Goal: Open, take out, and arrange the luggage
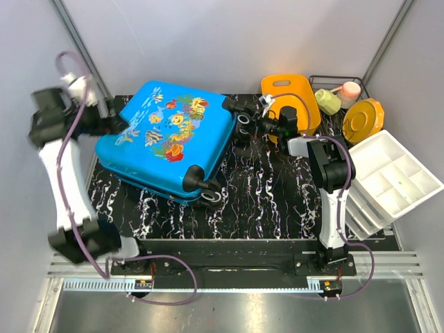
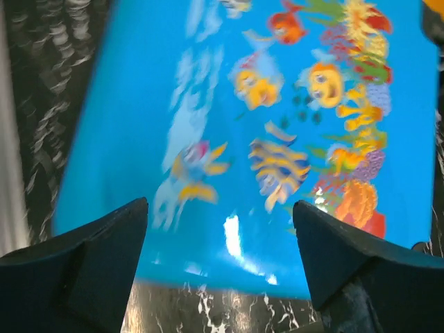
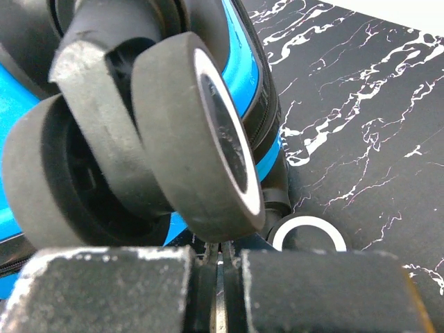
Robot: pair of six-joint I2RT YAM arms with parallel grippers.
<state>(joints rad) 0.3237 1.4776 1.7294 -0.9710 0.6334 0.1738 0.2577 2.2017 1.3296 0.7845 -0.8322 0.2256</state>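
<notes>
The luggage (image 1: 166,139) lies closed on the black marbled table (image 1: 277,201), fish-print lid up, its wheels (image 1: 209,191) toward the right. In the left wrist view the lid (image 2: 229,104) fills the frame, blurred. My left gripper (image 1: 118,125) (image 2: 218,202) is open at the case's left edge, just above it, with nothing between its fingers. My right gripper (image 1: 255,126) (image 3: 220,253) is shut right beside the far wheel (image 3: 208,139) at the blue shell (image 3: 244,66). A thin pale sliver shows between its pads; I cannot tell what it is.
An orange basket (image 1: 291,97) stands at the back right, just behind my right arm. Beside it a wire rack holds a green cup (image 1: 327,101) and a pink bottle (image 1: 349,90). A yellow round dish (image 1: 363,119) and a white compartment tray (image 1: 392,173) sit at the right edge.
</notes>
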